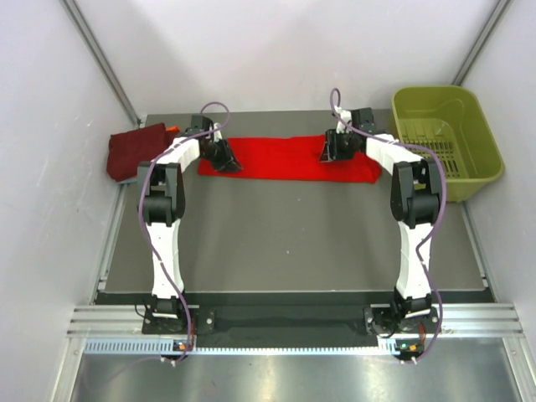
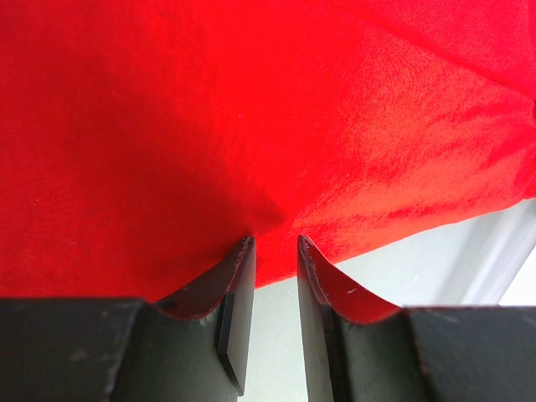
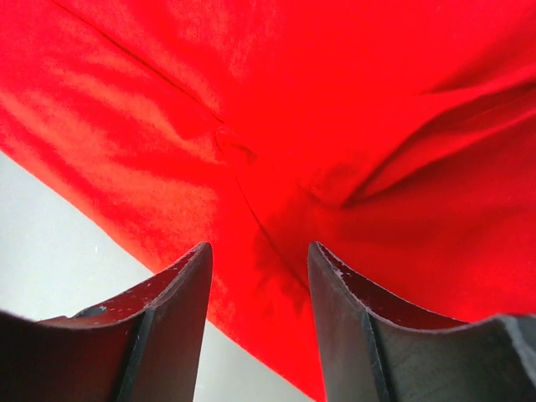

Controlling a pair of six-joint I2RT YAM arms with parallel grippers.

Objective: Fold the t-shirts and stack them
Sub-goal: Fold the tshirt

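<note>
The bright red t-shirt [image 1: 285,157] lies as a long folded strip across the far side of the table. My left gripper [image 1: 224,157] is at its left end. In the left wrist view the fingers stand close together [image 2: 275,240] and the red cloth [image 2: 251,100] lies smooth at their tips, not pinched. My right gripper [image 1: 335,149] is over the strip's right part. In the right wrist view its fingers stand wide apart [image 3: 260,247] with the red cloth [image 3: 335,100] lying wrinkled between them. A folded dark maroon t-shirt [image 1: 134,151] tops a stack at the far left, with an orange edge [image 1: 172,130] showing.
The olive-green plastic basket [image 1: 481,163] stands at the far right, beside the right arm. White walls close in the table on the left, right and far sides. The grey table [image 1: 285,243] stretches between the strip and the arm bases.
</note>
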